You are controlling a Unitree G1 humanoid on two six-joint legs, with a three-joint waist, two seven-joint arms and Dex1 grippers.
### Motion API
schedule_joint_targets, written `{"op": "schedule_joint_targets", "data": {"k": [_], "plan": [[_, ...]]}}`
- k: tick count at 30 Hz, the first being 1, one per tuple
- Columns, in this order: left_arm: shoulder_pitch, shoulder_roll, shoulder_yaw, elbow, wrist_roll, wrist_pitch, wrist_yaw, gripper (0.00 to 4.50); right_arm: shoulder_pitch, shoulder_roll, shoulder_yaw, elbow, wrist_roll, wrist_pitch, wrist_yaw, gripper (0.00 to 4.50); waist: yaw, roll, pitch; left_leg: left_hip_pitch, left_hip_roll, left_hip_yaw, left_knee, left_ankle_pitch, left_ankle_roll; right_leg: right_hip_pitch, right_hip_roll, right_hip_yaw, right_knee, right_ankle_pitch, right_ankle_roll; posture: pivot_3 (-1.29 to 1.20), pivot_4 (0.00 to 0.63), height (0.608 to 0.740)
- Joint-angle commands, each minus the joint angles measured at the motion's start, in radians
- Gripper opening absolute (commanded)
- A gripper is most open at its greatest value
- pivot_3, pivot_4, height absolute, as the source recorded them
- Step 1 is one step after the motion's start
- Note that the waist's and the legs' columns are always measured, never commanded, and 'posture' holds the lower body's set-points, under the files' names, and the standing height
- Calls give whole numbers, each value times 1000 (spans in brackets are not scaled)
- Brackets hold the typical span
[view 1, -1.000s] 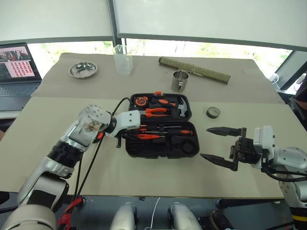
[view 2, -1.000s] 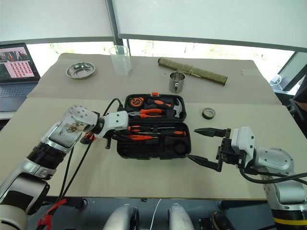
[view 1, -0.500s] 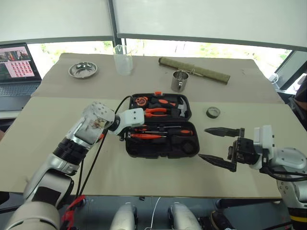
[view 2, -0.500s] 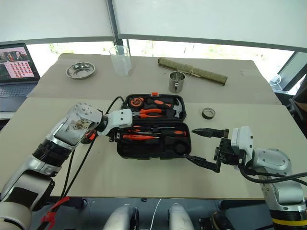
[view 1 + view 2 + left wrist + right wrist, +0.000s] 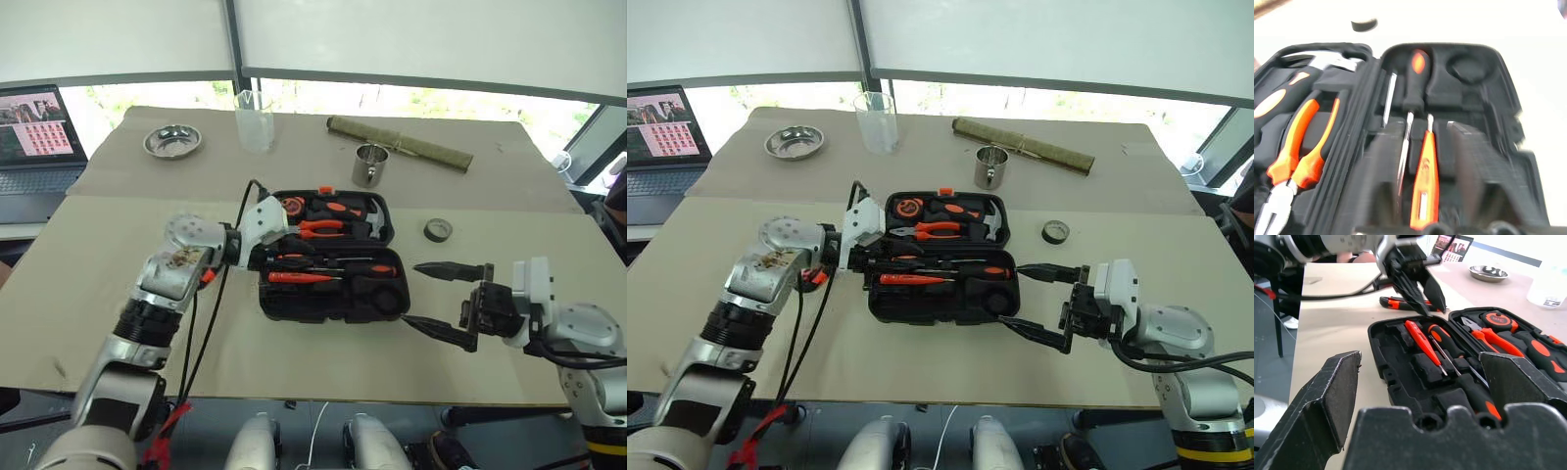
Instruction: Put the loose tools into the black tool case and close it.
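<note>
Case (image 5: 313,311) lies open on the table, 2 screwdrivers (image 5: 1447,342) and orange pen tool (image 5: 294,277) slotted; knife (image 5: 1400,303) outside. Left gripper (image 5: 1434,308) jaws apart, empty; right gripper (image 5: 411,294) apart. Closing not yet done.

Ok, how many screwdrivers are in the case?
2, both in the black tool case, near half: one screwdriver handle toward the left gripper, the other toward the right gripper. More may be hidden.

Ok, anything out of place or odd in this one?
One thing: a black-and-orange tool lies on the table outside the open case, just beyond the left gripper, so it is not packed yet. Nothing looks spilled or damaged.
</note>
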Motion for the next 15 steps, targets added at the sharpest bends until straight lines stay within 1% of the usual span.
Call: {"op": "schedule_joint_targets", "data": {"k": [1,6,9,11,15], "plan": [[17,-25,1,0,-14,-11,29,8,-10,-3,-17,-19,11,-8,-1,4500,0,0,0,0,0,0,0,0,0,0,0,0,0,0,0,0,150,740],[54,-50,-47,33,57,-52,92,8,-14,-3,-19,-7,5,-21,7,4500,4,0,0,0,-1,0,1,0,0,1,0,0,0,0,1,0,150,740],[79,-55,-64,30,69,-34,112,8,-23,-6,-22,7,3,-26,16,4500,3,0,0,0,-1,0,0,0,0,1,0,0,0,1,1,0,150,740],[94,-52,-77,25,84,2,132,8,-26,-6,-23,13,3,-27,19,4500,3,0,0,0,-1,0,0,0,0,1,0,0,0,1,1,0,150,740],[128,-59,-73,3,64,145,181,8,-16,3,-17,3,2,-29,15,4500,2,0,0,4,-1,0,0,0,0,3,0,0,0,1,1,0,150,740]]}}
